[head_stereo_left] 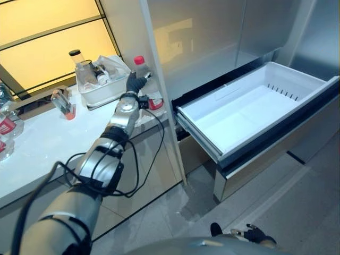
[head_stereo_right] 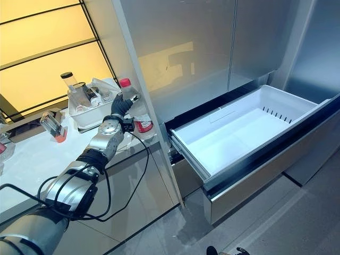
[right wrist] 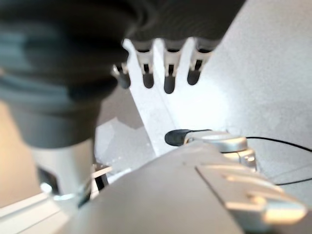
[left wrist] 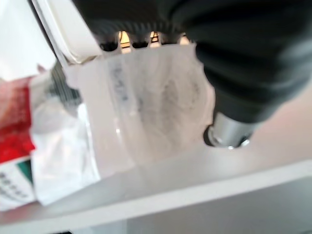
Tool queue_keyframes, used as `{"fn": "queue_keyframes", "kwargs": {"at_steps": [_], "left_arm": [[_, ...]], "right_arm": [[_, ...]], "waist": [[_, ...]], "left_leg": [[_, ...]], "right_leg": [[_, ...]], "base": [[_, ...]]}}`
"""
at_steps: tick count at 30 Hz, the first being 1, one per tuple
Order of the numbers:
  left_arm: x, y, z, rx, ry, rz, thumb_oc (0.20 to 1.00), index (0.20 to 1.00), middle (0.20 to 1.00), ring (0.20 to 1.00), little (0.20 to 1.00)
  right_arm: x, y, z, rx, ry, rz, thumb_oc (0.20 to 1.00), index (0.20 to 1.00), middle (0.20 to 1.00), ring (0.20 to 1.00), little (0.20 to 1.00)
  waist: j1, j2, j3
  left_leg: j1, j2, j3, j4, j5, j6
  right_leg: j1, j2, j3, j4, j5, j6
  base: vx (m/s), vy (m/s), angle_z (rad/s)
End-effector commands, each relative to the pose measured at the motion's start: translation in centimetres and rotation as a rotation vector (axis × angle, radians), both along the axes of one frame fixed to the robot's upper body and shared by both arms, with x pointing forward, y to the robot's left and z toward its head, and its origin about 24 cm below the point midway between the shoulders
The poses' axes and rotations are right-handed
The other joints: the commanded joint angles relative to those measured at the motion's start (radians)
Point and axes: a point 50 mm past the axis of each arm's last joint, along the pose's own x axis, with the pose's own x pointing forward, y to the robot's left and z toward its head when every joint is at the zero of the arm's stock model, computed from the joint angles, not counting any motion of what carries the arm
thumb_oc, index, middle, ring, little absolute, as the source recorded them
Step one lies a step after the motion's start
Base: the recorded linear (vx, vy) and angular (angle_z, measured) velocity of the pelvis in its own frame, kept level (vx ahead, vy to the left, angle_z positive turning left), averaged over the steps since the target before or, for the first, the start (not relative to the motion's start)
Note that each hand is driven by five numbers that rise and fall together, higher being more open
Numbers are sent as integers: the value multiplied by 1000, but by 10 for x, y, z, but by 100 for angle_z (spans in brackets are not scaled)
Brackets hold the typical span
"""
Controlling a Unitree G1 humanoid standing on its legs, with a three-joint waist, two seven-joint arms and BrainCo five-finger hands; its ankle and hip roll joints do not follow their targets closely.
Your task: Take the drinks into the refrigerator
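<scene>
A clear drink bottle (head_stereo_left: 153, 93) with a red cap and red label stands at the right end of the white counter (head_stereo_left: 42, 143), beside the refrigerator (head_stereo_left: 212, 37). My left hand (head_stereo_left: 134, 84) reaches across the counter, its fingers curled round the bottle's side. In the left wrist view the bottle (left wrist: 146, 102) fills the space between the fingers and the thumb (left wrist: 229, 131). The refrigerator's lower drawer (head_stereo_left: 249, 106) is pulled out, a white bin with nothing in it. My right hand (right wrist: 168, 68) hangs low over the floor with relaxed fingers, holding nothing.
A white tub (head_stereo_left: 103, 91) with several bottles sits on the counter just behind my left hand. Another small bottle (head_stereo_left: 64, 103) stands further left, and more bottles (head_stereo_left: 5, 125) at the counter's left edge. The open drawer juts out over the grey floor (head_stereo_left: 297, 212).
</scene>
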Motion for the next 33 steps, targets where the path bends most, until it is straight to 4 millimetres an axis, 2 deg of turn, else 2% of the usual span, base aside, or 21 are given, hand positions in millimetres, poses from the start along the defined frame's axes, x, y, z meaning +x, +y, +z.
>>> {"fn": "queue_keyframes", "kwargs": {"at_steps": [1, 10, 13, 15, 16, 17, 19, 22, 23, 24, 26, 27, 28, 29, 30, 31, 33], "left_arm": [[-11, -56, -22, -45, 52, -186, 200, 200, 200, 200, 200], [-30, -51, -16, -111, -59, -261, 200, 200, 200, 200, 200], [-41, -43, -11, -156, -114, -293, 200, 200, 200, 200, 200], [-55, -29, -6, -171, -169, -320, 200, 200, 200, 200, 200], [-55, -29, -6, -171, -169, -320, 200, 200, 200, 200, 200], [-67, -19, -3, -194, -207, -336, 200, 200, 200, 200, 200], [-78, -10, -3, -217, -228, -342, 200, 200, 200, 200, 200], [-90, -4, -4, -225, -247, -360, 200, 200, 200, 200, 200], [-98, 11, -1, -217, -276, -346, 200, 200, 200, 200, 200], [-98, 11, -1, -218, -275, -347, 200, 200, 200, 200, 200], [-106, 18, -10, -214, -258, -339, 200, 200, 200, 200, 200], [-109, 20, -9, -219, -269, -336, 200, 200, 200, 200, 200], [-114, 19, -8, -233, -281, -343, 200, 200, 200, 200, 200], [-118, 25, -6, -226, -297, -324, 200, 200, 200, 200, 200], [-122, 30, -11, -225, -285, -306, 200, 200, 200, 200, 200], [-122, 30, -11, -225, -283, -307, 200, 200, 200, 200, 200], [-124, 30, -14, -231, -275, -312, 200, 200, 200, 200, 200]], "right_arm": [[0, -5, 1, -23, 2, -14, 1000, 1000, 1000, 1000, 1000], [11, -3, 3, -2, -44, -42, 1000, 1000, 1000, 1000, 1000], [15, -2, 4, 7, -66, -67, 1000, 1000, 1000, 1000, 1000], [23, -1, 6, 26, -113, -117, 1000, 1000, 1000, 1000, 1000], [23, -1, 6, 26, -113, -117, 1000, 1000, 1000, 1000, 1000], [28, -8, 10, 25, -160, -187, 1000, 1000, 1000, 1000, 1000], [33, -14, 14, 17, -202, -249, 1000, 1000, 1000, 1000, 1000], [36, -25, 19, 0, -253, -326, 1000, 1000, 1000, 1000, 1000], [11, -80, 36, -79, -293, -454, 1000, 1000, 1000, 1000, 1000], [11, -80, 36, -80, -292, -455, 1000, 1000, 1000, 1000, 1000], [29, -53, 40, -19, -451, -424, 1000, 1000, 1000, 1000, 1000], [12, -86, 45, -88, -444, -584, 1000, 1000, 1000, 1000, 1000], [27, -95, 60, -143, -530, -572, 1000, 1000, 1000, 1000, 1000], [32, -101, 70, -157, -599, -586, 1000, 1000, 1000, 1000, 1000], [30, -111, 78, -198, -650, -647, 1000, 1000, 1000, 1000, 1000], [29, -111, 78, -200, -648, -647, 1000, 1000, 1000, 1000, 1000], [48, -131, 109, -263, -831, -707, 1000, 1000, 1000, 1000, 1000]], "waist": [[-35, -21, 36], [1, -40, 43], [15, -46, 47], [27, -50, 50], [27, -50, 49], [36, -52, 51], [41, -53, 52], [46, -53, 50], [44, -59, 54], [44, -55, 51], [30, -61, 56], [27, -57, 51], [25, -60, 54], [21, -59, 54], [20, -59, 52], [20, -55, 49], [14, -57, 46]], "left_leg": [[-39, -43, 10, 25, 21, 60], [-56, -46, -19, 33, 21, 65], [-62, -49, -29, 37, 21, 66], [-64, -50, -35, 37, 21, 68], [-64, -50, -35, 37, 21, 68], [-65, -51, -38, 37, 19, 69], [-65, -52, -39, 38, 18, 69], [-62, -52, -40, 38, 15, 70], [-63, -53, -38, 41, 20, 70], [-59, -53, -39, 37, 12, 71], [-67, -53, -29, 41, 21, 71], [-55, -54, -31, 37, 7, 75], [-61, -55, -25, 41, 14, 76], [-62, -55, -24, 41, 13, 77], [-60, -57, -24, 42, 9, 79], [-53, -56, -27, 39, -2, 81], [-54, -60, -22, 42, 1, 84]], "right_leg": [[67, 22, 7, 88, -117, 25], [67, 12, -19, 93, -120, 23], [65, 10, -26, 96, -121, 23], [65, 8, -34, 95, -122, 24], [65, 8, -34, 95, -122, 24], [65, 7, -35, 95, -122, 24], [66, 7, -36, 95, -123, 23], [68, 5, -38, 96, -126, 24], [63, 5, -38, 100, -119, 25], [67, 6, -38, 98, -126, 26], [51, 7, -28, 108, -118, 24], [60, 6, -29, 108, -129, 30], [49, 6, -23, 115, -119, 27], [43, 6, -20, 118, -120, 27], [45, 6, -19, 120, -124, 27], [51, 7, -20, 119, -133, 29], [46, 5, -12, 125, -127, 28]], "base": [[-32, -8, 3], [-29, -3, 11], [-32, 3, 7], [-11, 2, 3], [0, 0, 0], [0, 0, 0], [0, 0, 0], [-11, -1, 1], [3, 5, 3], [0, 0, 0], [-13, 31, 5], [-33, 29, 2], [4, 42, -3], [-46, 24, -4], [37, 38, -5], [17, 27, -9], [-1, 31, -4]]}}
